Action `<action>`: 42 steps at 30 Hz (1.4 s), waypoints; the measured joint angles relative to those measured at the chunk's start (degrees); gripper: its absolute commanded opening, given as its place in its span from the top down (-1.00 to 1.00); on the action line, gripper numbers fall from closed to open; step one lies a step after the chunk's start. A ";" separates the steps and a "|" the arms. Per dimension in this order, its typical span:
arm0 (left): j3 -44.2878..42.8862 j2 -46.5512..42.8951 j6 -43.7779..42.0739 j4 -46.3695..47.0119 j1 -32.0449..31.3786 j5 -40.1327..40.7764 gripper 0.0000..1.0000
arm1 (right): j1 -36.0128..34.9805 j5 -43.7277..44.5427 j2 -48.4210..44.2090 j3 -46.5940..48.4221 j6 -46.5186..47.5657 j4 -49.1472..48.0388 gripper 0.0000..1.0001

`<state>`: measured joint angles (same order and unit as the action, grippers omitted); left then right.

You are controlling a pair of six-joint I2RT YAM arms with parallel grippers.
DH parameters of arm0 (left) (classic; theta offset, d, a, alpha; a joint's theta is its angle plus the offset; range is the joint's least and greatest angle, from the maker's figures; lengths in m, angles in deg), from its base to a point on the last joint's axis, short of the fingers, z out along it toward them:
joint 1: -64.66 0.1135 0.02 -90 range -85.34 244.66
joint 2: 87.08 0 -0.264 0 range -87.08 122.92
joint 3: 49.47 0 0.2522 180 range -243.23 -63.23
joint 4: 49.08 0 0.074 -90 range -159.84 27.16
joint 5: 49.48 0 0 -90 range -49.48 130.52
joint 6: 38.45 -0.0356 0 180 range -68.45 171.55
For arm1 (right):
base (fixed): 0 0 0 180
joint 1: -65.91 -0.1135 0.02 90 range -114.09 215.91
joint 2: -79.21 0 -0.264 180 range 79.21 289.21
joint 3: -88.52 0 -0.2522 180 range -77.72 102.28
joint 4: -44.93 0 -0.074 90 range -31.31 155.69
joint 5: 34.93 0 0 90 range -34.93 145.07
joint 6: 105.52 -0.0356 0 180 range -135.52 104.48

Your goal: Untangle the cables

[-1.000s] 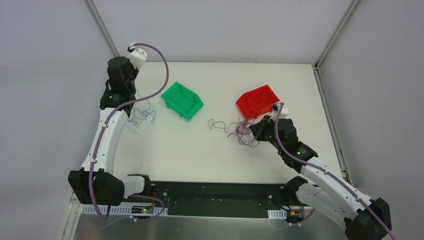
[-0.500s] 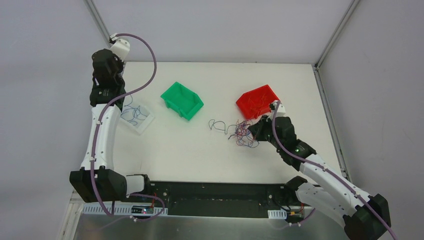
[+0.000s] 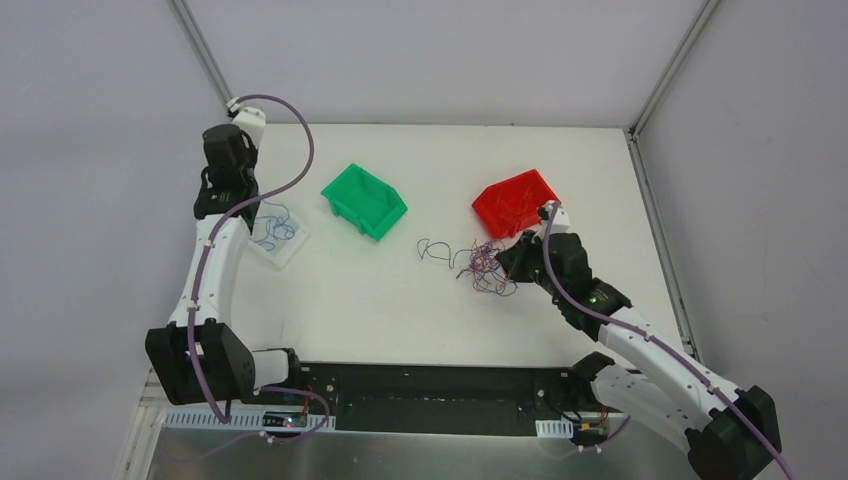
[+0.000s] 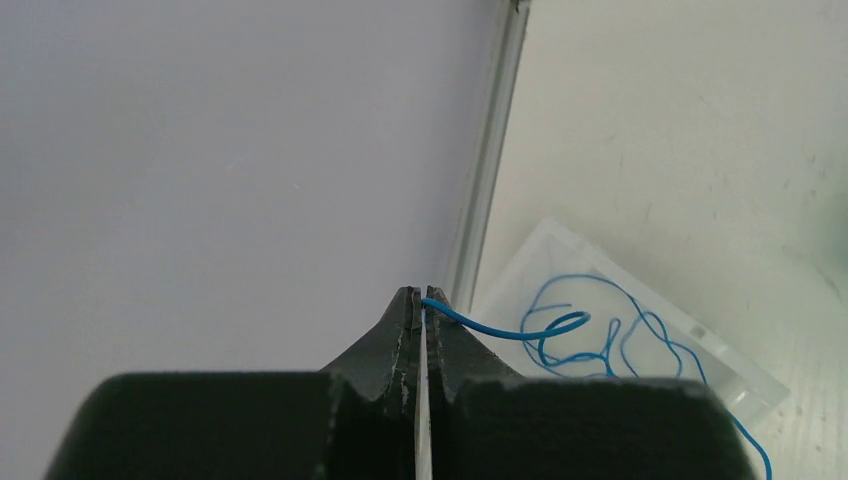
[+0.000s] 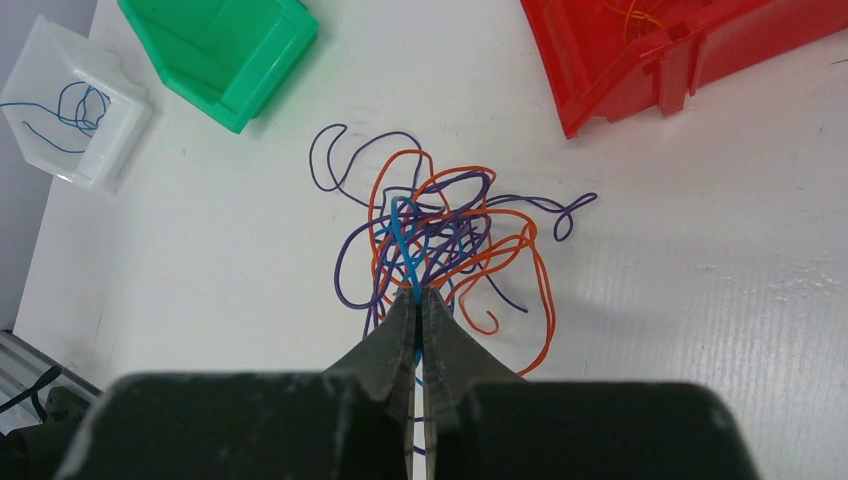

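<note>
A tangle of thin orange, purple and blue cables (image 5: pixel 440 235) lies on the white table, also in the top view (image 3: pixel 482 265). My right gripper (image 5: pixel 419 293) is shut on a blue cable (image 5: pixel 403 250) at the tangle's near edge. My left gripper (image 4: pixel 423 295) is shut on the end of another blue cable (image 4: pixel 520 330), held above a clear tray (image 4: pixel 700 335) that holds several blue cable loops. In the top view the left gripper (image 3: pixel 222 195) is at the far left, beside that tray (image 3: pixel 285 250).
A green bin (image 3: pixel 365 202) stands left of the middle. A red bin (image 3: pixel 515 203) with thin orange cables in it stands just behind the tangle. A metal frame post (image 4: pixel 490 150) runs along the table's left edge by the tray.
My left arm swung out to the left and has come partly back toward the clear tray, still holding its blue cable. My right gripper has stayed at the tangle.
</note>
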<state>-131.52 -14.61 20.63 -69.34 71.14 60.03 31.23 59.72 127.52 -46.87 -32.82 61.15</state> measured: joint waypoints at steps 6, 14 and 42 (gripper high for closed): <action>6.67 0.42 4.22 0.22 0.42 -0.04 1.00 | 0.00 -0.66 0.26 0.35 0.42 0.13 1.00; 6.69 7.26 10.32 0.96 4.72 -1.03 1.00 | 0.00 -0.79 -1.25 0.98 1.16 0.87 1.00; 5.60 15.74 28.06 -1.33 9.62 -19.06 -0.80 | -0.17 -13.38 3.21 7.02 5.31 7.23 1.00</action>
<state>-125.92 1.12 48.70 -70.67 80.76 40.97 31.05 46.34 130.74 -39.85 -27.51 68.38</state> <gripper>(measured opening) 0.772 0.012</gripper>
